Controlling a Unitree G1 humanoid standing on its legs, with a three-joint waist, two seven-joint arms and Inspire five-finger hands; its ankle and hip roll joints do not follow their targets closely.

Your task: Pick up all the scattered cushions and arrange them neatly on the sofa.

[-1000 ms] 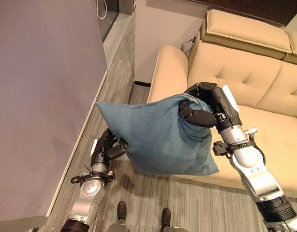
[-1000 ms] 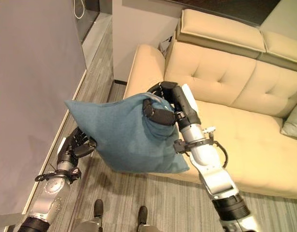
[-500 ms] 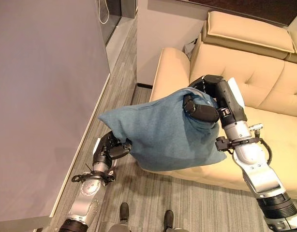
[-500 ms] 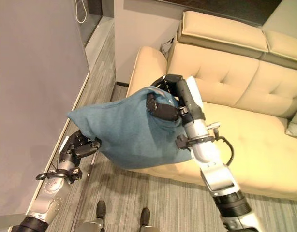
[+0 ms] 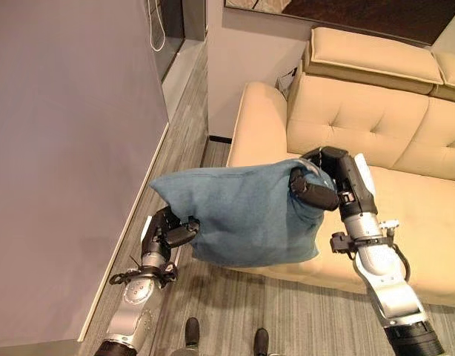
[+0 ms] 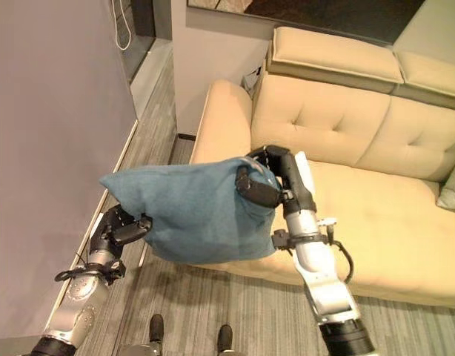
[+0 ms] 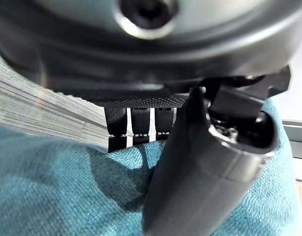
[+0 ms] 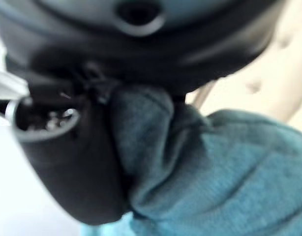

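- Hanging in the air between both hands, a blue cushion (image 5: 238,215), stretched wide in front of the near left corner of the beige sofa (image 5: 405,141)
- Clamping the cushion's right upper corner with the right hand (image 5: 316,185), fingers and thumb curled round bunched fabric, above the sofa's seat edge
- Pinching the cushion's lower left corner with the left hand (image 5: 168,233), thumb (image 7: 210,162) pressing the cloth against the fingers (image 7: 136,125)
- Lying at the far right of the sofa seat, a pale green cushion (image 6: 451,189)
- Running below, grey plank floor (image 5: 187,111) beside a grey wall (image 5: 64,148) on the left
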